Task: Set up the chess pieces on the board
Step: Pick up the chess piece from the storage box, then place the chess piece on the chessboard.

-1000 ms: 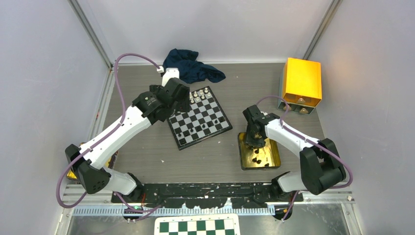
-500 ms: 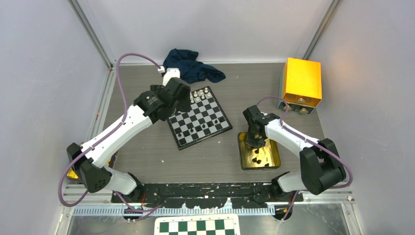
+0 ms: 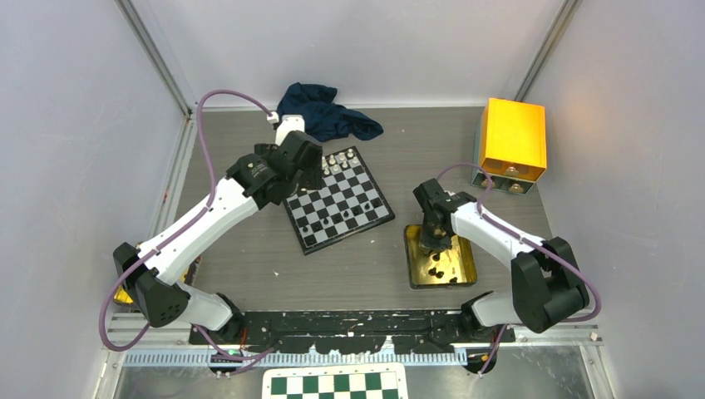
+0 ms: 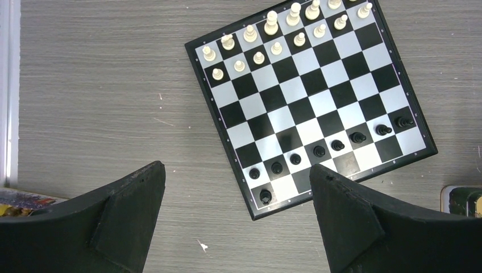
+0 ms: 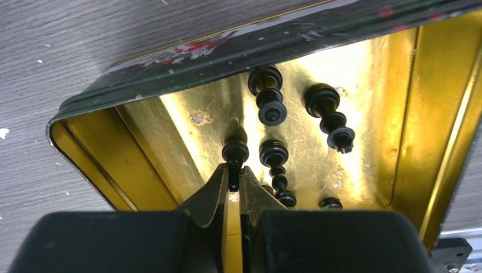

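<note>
The table (image 4: 102, 85) is showing a matt grey wood-grain surface flecked with pale scuffs. The board (image 4: 310, 108) is looking smooth, with a slight sheen. The tin (image 5: 375, 96) is gleaming like polished gold metal inside, its painted rim showing wear, and the black chess pieces (image 5: 274, 154) are shining glossy. At upper centre of the top view, the dark cloth (image 3: 328, 116) is lying soft and crumpled.

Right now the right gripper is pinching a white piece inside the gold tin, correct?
No. The right wrist view shows the right gripper pinching a black piece, not a white one. It is inside the gold tin, as you say.
</note>
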Motion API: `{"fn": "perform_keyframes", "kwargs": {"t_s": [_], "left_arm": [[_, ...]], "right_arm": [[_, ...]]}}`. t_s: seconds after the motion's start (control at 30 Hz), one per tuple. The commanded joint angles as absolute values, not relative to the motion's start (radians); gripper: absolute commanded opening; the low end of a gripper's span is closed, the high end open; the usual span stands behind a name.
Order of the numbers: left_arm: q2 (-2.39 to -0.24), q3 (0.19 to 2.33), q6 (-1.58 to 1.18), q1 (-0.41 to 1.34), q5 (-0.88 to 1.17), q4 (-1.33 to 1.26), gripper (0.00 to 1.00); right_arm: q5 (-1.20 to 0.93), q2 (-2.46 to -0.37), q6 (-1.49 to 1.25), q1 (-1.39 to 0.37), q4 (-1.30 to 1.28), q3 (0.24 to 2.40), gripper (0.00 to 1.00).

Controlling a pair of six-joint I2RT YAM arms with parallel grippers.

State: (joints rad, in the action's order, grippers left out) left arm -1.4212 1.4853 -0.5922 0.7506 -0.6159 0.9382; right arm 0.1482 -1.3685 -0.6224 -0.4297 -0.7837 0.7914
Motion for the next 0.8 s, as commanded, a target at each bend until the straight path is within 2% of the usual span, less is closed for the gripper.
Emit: {"fn": "perform_keyframes", "kwargs": {"t_s": [0.0, 0.2, 0.4, 0.77], "left_arm": [[-1.395, 1.511, -0.573, 0.744, -0.639, 0.902, 0.98], [-1.375, 1.506, -0.563, 0.731, -0.662, 0.912, 0.99], [-1.314, 1.480, -0.568, 0.699, -0.681, 0.923, 0.99], [-1.111, 1.406, -0.611, 0.664, -0.736, 1.030, 0.99]], "right_arm": [[0.182, -1.297, -0.607, -0.427, -0.849, 0.865, 0.01], [0.165, -1.264, -0.571, -0.436, -0.940, 0.989, 0.01], [0.131, -1.318, -0.536, -0.484, -0.995, 1.140, 0.00], [0.127, -1.637, -0.518, -0.732, -0.978, 1.445, 0.00]]}}
